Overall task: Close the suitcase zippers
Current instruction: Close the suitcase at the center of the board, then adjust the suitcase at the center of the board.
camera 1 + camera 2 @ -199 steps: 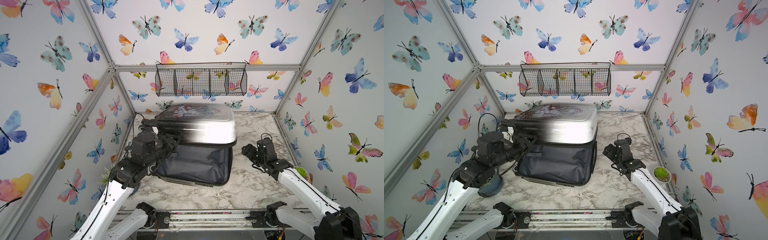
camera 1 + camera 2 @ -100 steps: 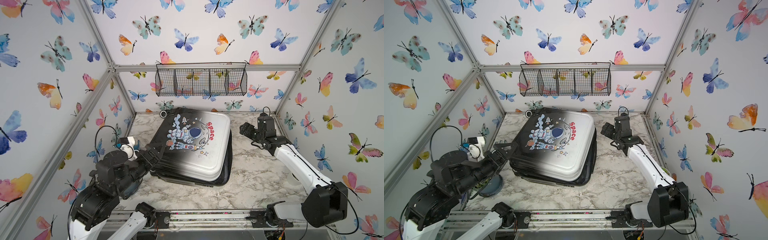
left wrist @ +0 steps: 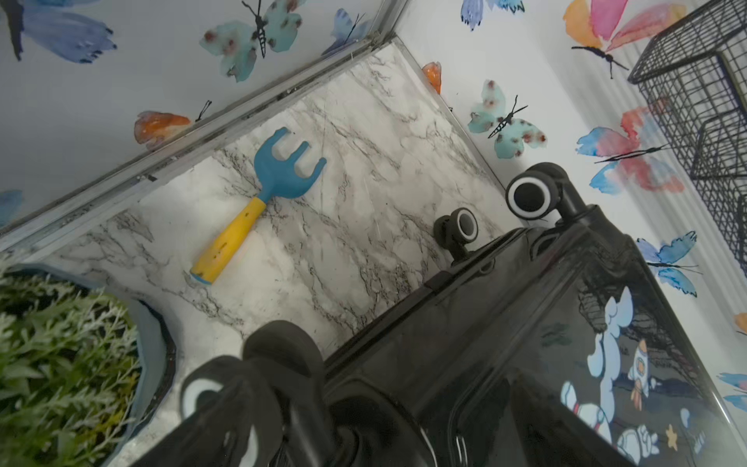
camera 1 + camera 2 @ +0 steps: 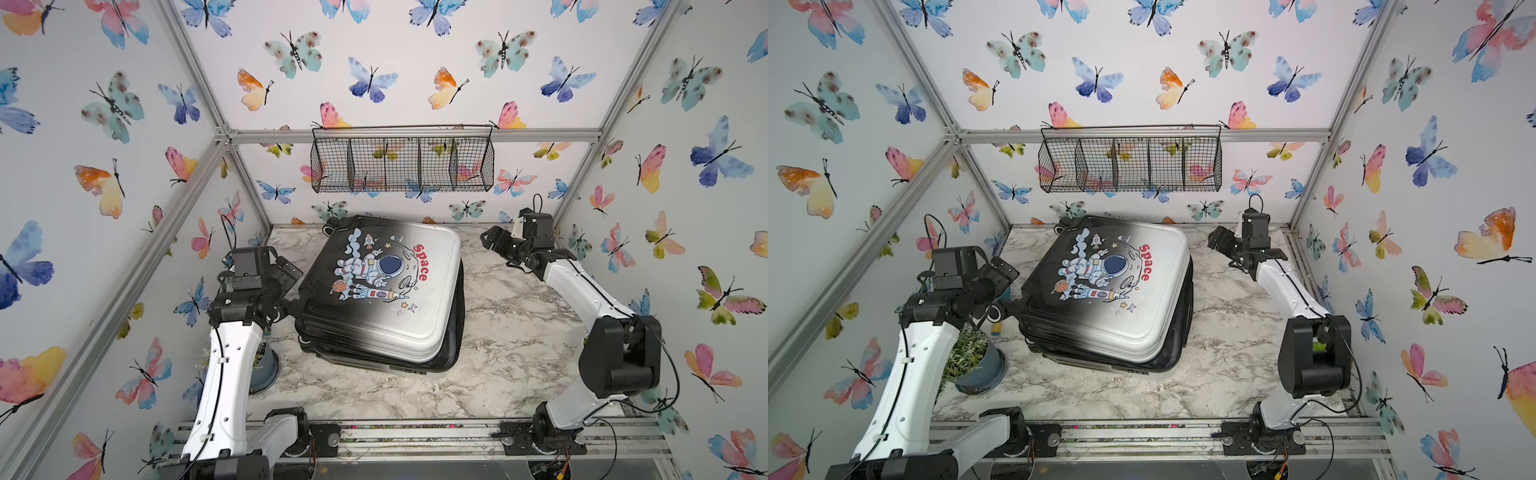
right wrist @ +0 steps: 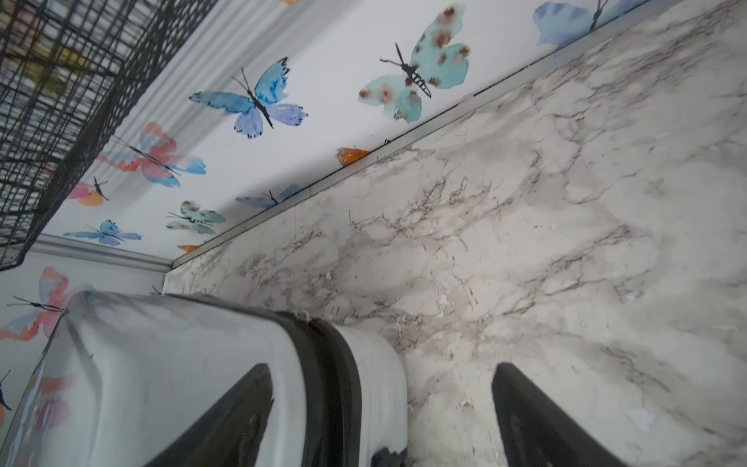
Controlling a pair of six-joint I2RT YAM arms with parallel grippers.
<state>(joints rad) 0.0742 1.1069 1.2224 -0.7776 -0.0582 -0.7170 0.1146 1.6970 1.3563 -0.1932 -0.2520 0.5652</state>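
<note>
Suitcase lid's down; left gripper, spread, sits just beside its wheel end, nearer the zippers than your right gripper, also spread.

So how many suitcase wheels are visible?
4: top-shell wheel and bottom-shell wheel at the back corner, blurred wheel by the left arm, bottom-shell wheel below it. More may be hidden.
</note>
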